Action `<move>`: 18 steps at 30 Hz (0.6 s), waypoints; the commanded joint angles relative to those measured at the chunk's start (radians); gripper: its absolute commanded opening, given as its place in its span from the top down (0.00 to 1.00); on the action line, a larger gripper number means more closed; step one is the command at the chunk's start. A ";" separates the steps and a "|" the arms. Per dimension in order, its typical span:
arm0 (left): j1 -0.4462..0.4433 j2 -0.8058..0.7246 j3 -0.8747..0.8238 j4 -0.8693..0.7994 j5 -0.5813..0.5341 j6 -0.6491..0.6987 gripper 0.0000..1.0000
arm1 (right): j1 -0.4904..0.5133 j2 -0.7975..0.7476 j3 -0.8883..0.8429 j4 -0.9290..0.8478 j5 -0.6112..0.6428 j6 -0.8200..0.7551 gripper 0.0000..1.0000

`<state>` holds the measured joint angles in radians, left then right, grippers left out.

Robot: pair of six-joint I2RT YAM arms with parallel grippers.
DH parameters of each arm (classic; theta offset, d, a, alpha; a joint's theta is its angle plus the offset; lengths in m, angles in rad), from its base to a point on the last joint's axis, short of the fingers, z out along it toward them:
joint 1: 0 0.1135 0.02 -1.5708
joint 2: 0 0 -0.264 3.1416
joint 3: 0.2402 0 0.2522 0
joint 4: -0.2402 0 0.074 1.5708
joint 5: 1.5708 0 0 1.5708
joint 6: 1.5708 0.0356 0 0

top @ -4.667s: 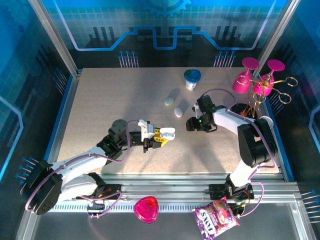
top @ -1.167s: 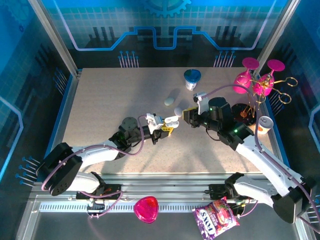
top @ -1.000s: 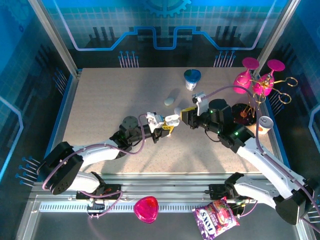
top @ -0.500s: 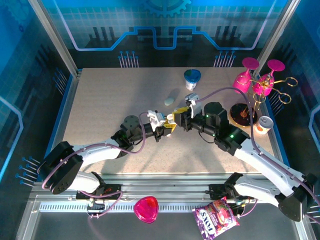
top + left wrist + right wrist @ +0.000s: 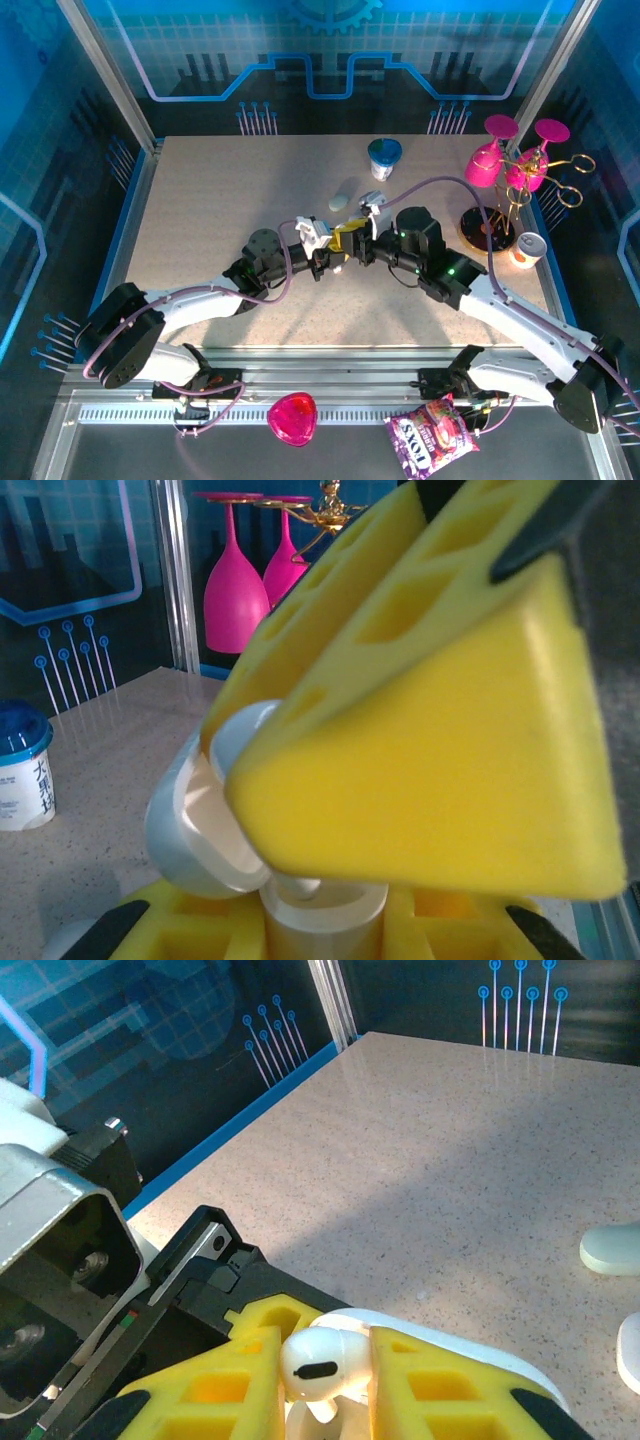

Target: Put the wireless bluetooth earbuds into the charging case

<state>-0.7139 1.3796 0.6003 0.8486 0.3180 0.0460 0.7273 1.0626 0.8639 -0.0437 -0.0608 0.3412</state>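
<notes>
Speckled beige worktop (image 5: 200,220) sits inside blue-panelled walls. Near its middle, the left claw (image 5: 328,257) clamps the open charging case (image 5: 195,825). The right claw (image 5: 351,243) pinches one earbud (image 5: 318,1363) just over it.

White earbud (image 5: 318,1362), speckled beige table (image 5: 430,1190)

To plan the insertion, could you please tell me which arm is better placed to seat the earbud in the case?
Probably the right: the right gripper pinches an earbud at the open case, held by the left gripper.
</notes>
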 commanded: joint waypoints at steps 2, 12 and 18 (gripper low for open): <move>-0.008 -0.033 0.038 0.014 -0.026 -0.033 0.85 | 0.012 -0.006 -0.015 0.025 0.007 0.009 0.77; -0.007 -0.055 0.045 0.018 -0.036 -0.065 0.85 | 0.012 -0.016 -0.056 0.066 0.029 0.025 0.77; -0.007 -0.069 0.056 0.020 -0.027 -0.087 0.85 | 0.011 -0.012 -0.096 0.126 0.042 0.038 0.77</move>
<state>-0.7147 1.3602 0.6044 0.8051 0.2989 -0.0139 0.7273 1.0538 0.8036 0.0563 -0.0380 0.3565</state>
